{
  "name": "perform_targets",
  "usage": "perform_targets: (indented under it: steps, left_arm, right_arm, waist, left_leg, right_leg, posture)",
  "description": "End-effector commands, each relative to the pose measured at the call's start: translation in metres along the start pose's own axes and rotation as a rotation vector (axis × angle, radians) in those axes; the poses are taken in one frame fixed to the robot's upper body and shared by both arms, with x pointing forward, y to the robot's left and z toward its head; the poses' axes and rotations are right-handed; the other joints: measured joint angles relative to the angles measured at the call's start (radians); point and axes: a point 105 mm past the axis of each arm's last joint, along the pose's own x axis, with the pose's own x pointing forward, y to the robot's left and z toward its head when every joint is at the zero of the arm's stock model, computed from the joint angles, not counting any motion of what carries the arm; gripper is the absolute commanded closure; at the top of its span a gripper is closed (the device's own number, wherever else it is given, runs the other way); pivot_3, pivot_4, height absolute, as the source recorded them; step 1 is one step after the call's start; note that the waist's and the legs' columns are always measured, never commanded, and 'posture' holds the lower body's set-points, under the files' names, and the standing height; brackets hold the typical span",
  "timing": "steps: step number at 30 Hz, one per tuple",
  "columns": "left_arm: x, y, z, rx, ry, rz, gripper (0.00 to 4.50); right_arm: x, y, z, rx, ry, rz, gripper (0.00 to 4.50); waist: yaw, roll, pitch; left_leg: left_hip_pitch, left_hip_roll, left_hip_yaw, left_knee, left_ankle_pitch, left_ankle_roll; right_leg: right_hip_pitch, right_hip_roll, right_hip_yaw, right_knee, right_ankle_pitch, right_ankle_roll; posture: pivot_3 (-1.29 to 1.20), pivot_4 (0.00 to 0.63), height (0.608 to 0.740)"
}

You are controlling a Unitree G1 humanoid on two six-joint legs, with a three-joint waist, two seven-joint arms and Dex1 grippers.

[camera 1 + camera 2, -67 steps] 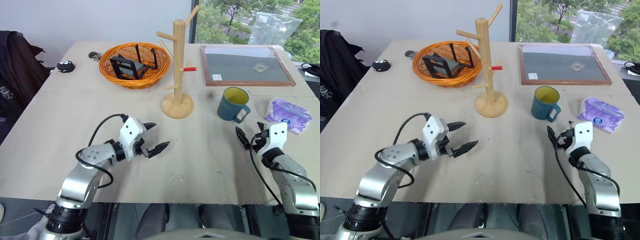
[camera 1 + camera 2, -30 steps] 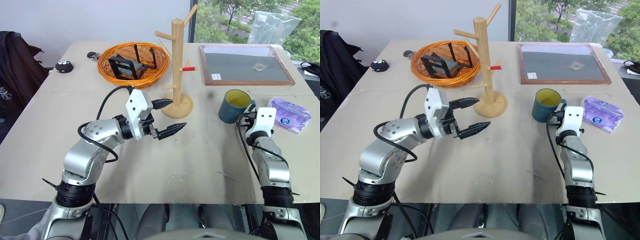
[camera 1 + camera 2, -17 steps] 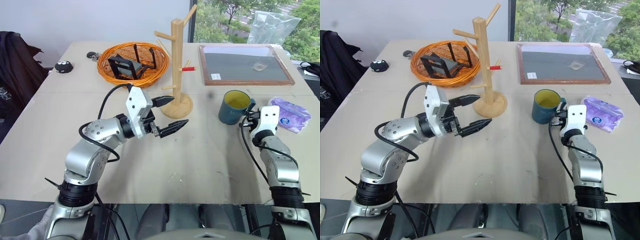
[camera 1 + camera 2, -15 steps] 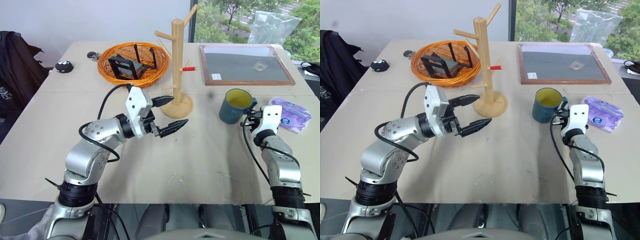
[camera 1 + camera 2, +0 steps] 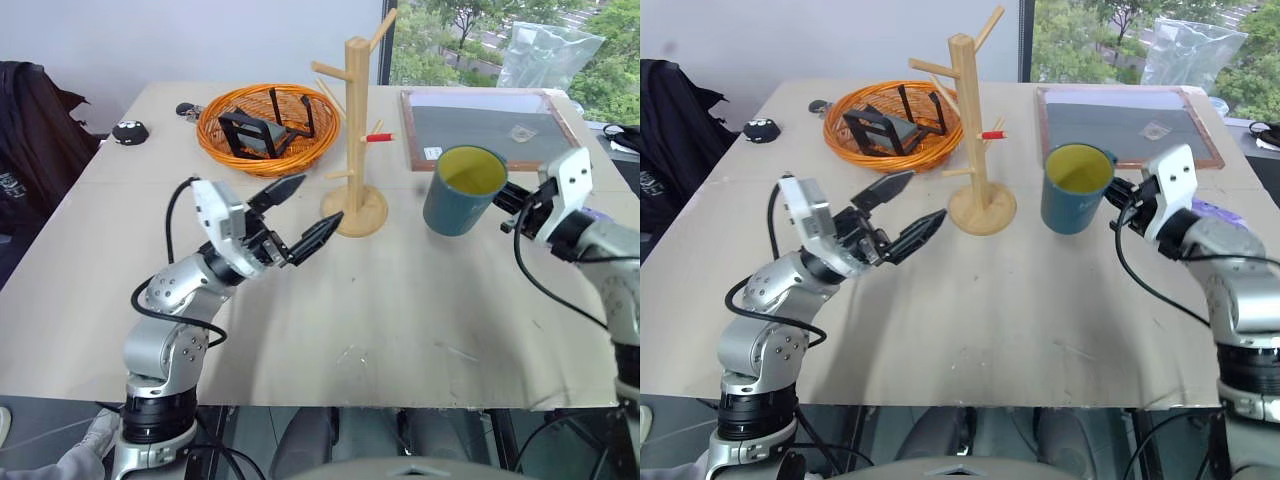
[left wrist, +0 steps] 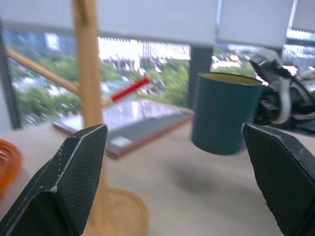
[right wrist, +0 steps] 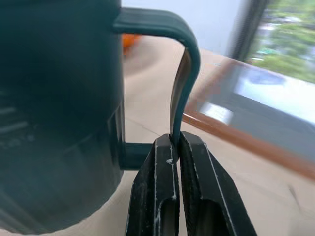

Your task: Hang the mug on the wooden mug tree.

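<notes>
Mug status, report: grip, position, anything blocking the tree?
Right gripper shut on the mug handle, mug off the table. Left gripper open, empty, near the wooden mug tree base. Pegs unobstructed.

beige table point(image 5: 400, 330) carries wooden mug tree point(image 5: 356, 140), basket point(image 5: 266, 128), framed board point(image 5: 492, 130).

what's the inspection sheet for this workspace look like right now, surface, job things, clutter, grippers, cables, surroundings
surface: beige table, bare in the near half
job's things: mug lifted off the table, upright, held by its handle; wooden mug tree standing, pegs free
clutter: orange basket with black items, framed board, purple packet, small black objects at the far corner
grippers: right gripper shut on the mug handle; left gripper open, holding nothing
cables: black cable looping along each forearm
surroundings: window with trees, dark garment beside the table
</notes>
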Motion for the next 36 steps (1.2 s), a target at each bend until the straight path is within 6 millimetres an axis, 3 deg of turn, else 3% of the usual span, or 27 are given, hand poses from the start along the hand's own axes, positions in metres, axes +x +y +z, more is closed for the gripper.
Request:
perform_targets:
  steps: [1,10,22,29,35,36]
  left_arm:
    - [-0.007,-0.007,0.011,0.047,-0.074,0.043,0.0]
    - [-0.02,-0.022,-0.001,0.05,-0.048,0.095,0.0]
    - [-0.029,-0.026,-0.003,0.053,-0.035,0.141,0.0]
    - [-0.033,-0.023,-0.003,0.061,-0.031,0.154,0.0]
    - [-0.03,-0.022,-0.003,0.06,-0.04,0.145,0.0]
    - [-0.029,-0.022,-0.003,0.06,-0.04,0.143,0.0]
  right_arm:
    - [0.01,0.01,0.039,-0.087,-0.02,0.169,4.46]
    - [0.047,0.012,0.064,-0.293,0.092,0.354,4.46]
    - [0.084,0.014,0.083,-0.359,0.117,0.413,4.46]
    - [0.092,0.022,0.089,-0.387,0.115,0.44,4.46]
    - [0.094,0.024,0.092,-0.411,0.109,0.449,4.46]
    - [0.094,0.024,0.092,-0.413,0.108,0.448,4.22]
  waist:
    - [-0.003,0.0,0.0]
    - [0.003,-0.002,0.001]
    - [0.004,-0.001,0.002]
    - [0.003,-0.001,0.002]
    - [0.002,-0.001,0.002]
    - [0.003,-0.001,0.002]
  left_leg:
    - [0.0,0.0,0.001,0.0,0.0,0.0]
    - [-0.003,0.0,-0.002,0.0,0.001,-0.001]
    - [-0.004,0.001,-0.004,-0.001,0.001,-0.002]
    - [-0.016,0.001,-0.004,0.001,0.001,-0.002]
    - [-0.017,0.0,-0.004,0.0,0.001,-0.002]
    - [-0.017,0.0,-0.004,0.0,0.001,-0.002]
  right_leg:
    - [0.0,0.0,0.0,0.0,0.0,0.0]
    - [-0.001,-0.002,-0.002,-0.001,0.0,0.0]
    - [-0.003,-0.001,-0.003,-0.001,0.0,0.0]
    - [-0.016,-0.002,-0.003,0.001,0.0,0.0]
    - [-0.016,-0.002,-0.003,0.0,0.0,0.0]
    - [-0.016,-0.002,-0.003,0.0,0.0,0.0]
  posture:
    - [0.0,0.15,0.74]
    - [0.0,0.15,0.74]
    - [0.0,0.15,0.74]
    - [0.0,0.15,0.74]
    - [0.0,0.15,0.74]
    - [0.0,0.15,0.74]
